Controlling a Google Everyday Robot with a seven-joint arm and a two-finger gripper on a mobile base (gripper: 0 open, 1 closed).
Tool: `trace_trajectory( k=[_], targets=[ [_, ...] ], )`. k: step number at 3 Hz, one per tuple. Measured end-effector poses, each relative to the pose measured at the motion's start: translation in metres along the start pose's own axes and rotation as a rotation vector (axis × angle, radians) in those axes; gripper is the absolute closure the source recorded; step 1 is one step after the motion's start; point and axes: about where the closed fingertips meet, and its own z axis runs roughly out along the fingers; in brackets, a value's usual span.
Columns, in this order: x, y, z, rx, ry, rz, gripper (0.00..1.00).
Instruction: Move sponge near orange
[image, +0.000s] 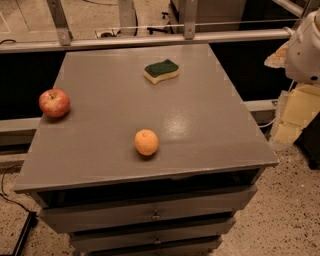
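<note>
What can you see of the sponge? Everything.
The sponge has a dark green scouring top on a pale yellow foam base, with wavy edges. It lies flat, green side up, on the far-centre part of the grey cabinet top, touching nothing else, well apart from the orange. The end effector hangs at the picture's right, off the cabinet.

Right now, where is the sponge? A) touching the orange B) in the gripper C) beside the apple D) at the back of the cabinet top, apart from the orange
D: the sponge lies near the back edge, the orange near the front, cabinet top between them; the gripper is in view at right, off the cabinet.
</note>
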Motion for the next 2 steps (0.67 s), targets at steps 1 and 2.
trace_trajectory(
  k=[1,2],
  targets=[
    [-0.007,-0.019,0.009,0.022,-0.058,-0.001,0.00],
    [-0.015,-0.046,0.027,0.041,-0.148,0.000,0.00]
  ],
)
